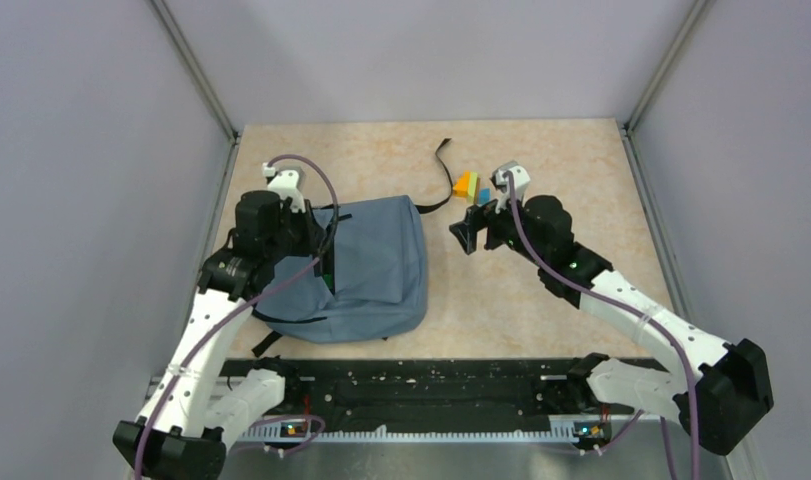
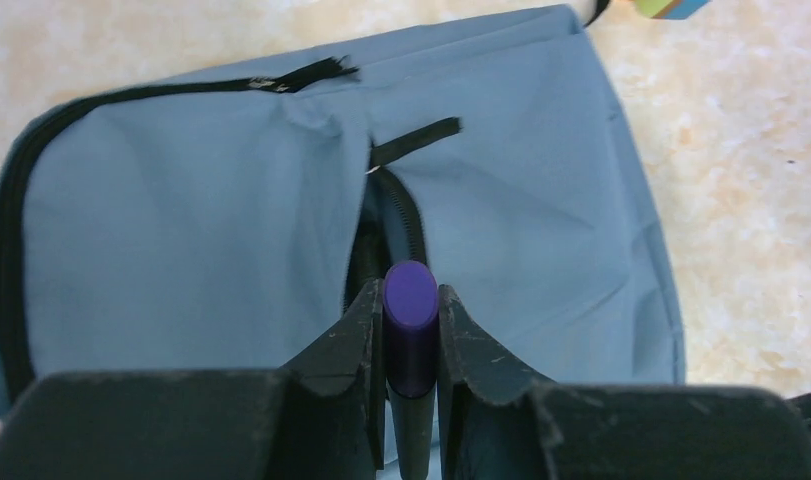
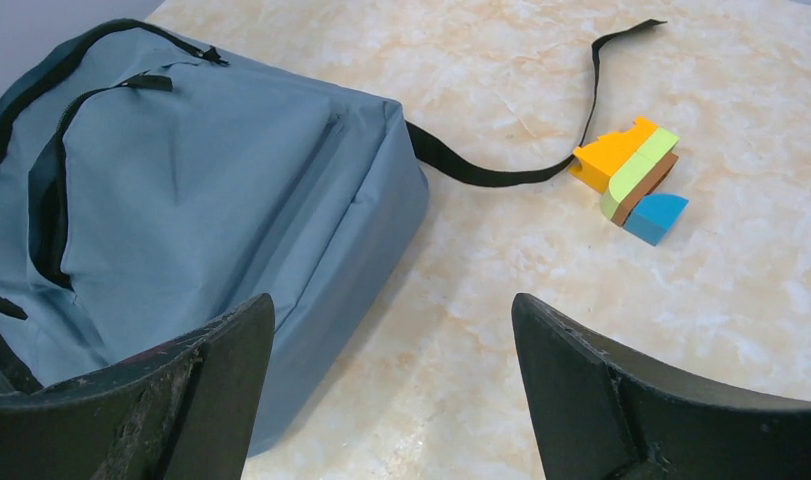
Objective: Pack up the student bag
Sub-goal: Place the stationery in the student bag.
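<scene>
One student bag [image 1: 376,265] lies flat on the left half of the table [image 1: 541,160]. The left gripper [image 2: 411,322] squeezes one marker [image 2: 411,298] with a purple cap, right over the bag's open zipper slot. The right gripper [image 3: 391,312] is spread wide and holds nothing. Four colored blocks [image 3: 631,178] sit together to the far right of the bag, near its one long black strap [image 3: 501,176].

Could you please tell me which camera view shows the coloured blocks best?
The right wrist view: the coloured blocks lie close and unobstructed, with the orange, green, brown and blue pieces distinct. The top external view shows them small, and the left wrist view catches only a corner at its top edge.
</scene>
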